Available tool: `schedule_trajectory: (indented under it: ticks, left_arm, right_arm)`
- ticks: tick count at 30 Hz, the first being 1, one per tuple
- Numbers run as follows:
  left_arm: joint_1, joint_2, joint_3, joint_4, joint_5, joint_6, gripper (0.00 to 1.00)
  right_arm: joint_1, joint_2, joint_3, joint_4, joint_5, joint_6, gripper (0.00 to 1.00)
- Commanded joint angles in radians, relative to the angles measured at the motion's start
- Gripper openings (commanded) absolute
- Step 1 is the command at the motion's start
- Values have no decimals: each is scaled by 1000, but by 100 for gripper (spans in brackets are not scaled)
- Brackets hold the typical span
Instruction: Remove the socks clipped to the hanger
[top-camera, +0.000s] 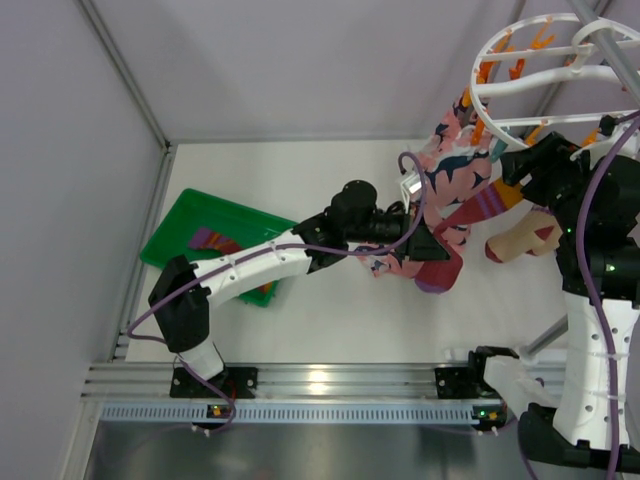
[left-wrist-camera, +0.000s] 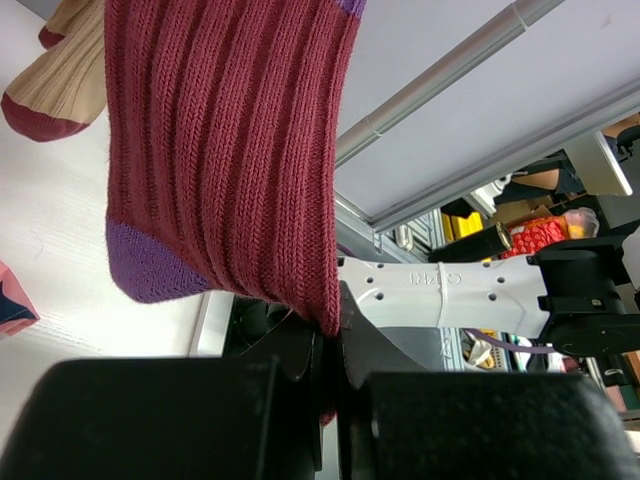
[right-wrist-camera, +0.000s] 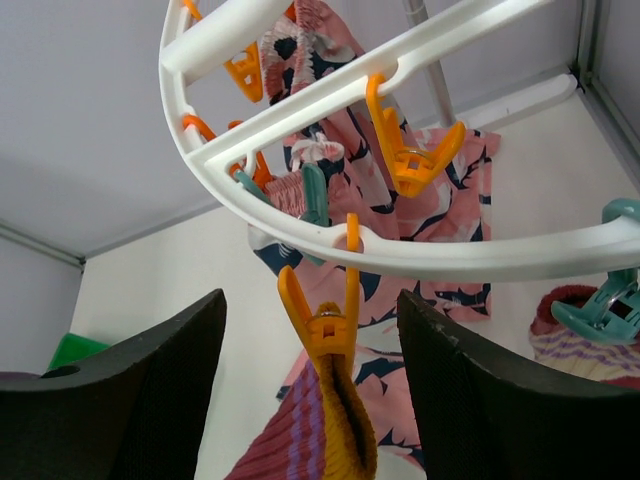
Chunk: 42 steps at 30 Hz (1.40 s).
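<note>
table (top-camera: 330, 320): white; a green tray (top-camera: 185, 225) at its left edge has one striped sock (top-camera: 212, 240) in it, so at least one looks done.
hanger (right-wrist-camera: 480, 258): hangs above the table's far right; several pegs bare, some loaded.
maroon sock (left-wrist-camera: 230, 150): hangs down into the left fingers (left-wrist-camera: 160, 420), which are closed on its lower edge; its top is the yellow cuff, still clipped.
tan sock (top-camera: 520, 240): hangs beside it, untouched.
right fingers (right-wrist-camera: 140, 390): apart, either side of an orange peg (right-wrist-camera: 325, 320), not touching.
maroon sock's yellow cuff: in that peg's bite.
left to do: those two at least.
</note>
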Motion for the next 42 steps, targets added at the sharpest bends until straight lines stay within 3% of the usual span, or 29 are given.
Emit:
schedule_trajectory:
  ticks: [1, 8, 11, 12, 13, 23, 28, 30, 31, 35, 38, 39, 42]
  left_arm:
    - [-9, -12, 39, 23, 14, -2, 0]
    - [-12, -18, 32, 23, 16, -2, 0]
    - [-12, -20, 29, 23, 16, 0, 0]
    - [-12, -22, 30, 23, 16, 0, 0]
    - [-12, -22, 29, 23, 14, 0, 0]
    - [-10, -38, 6, 25, -15, 6, 0]
    - [28, -115, 1, -141, -93, 93, 0]
    - [63, -143, 22, -217, -159, 171, 0]
    - [81, -176, 39, -365, -182, 205, 0]
    - [262, -296, 124, -668, -406, 345, 0]
    - [373, -423, 118, -742, -571, 424, 0]
    - [384, -458, 86, -742, -675, 473, 0]
    - [391, -569, 43, -748, -803, 576, 0]
  right_arm:
    - [12, 3, -16, 91, 2, 2, 64]
    - [13, 26, -26, 98, 11, 14, 54]
    - [13, 16, -34, 105, 17, 21, 33]
    - [13, 15, -31, 105, 22, 22, 9]
    - [13, 20, -28, 100, 25, 21, 0]
    - [15, 20, -25, 80, 48, 5, 0]
    - [15, 19, -33, 78, 46, 2, 0]
    - [13, 12, -37, 80, 45, 1, 0]
    - [13, 11, -42, 85, 45, 2, 0]
    - [13, 3, -40, 80, 43, 1, 0]
    - [13, 2, -34, 80, 37, -2, 0]
    - [15, 0, -33, 83, 37, -2, 0]
    - [15, 0, -30, 83, 40, -9, 0]
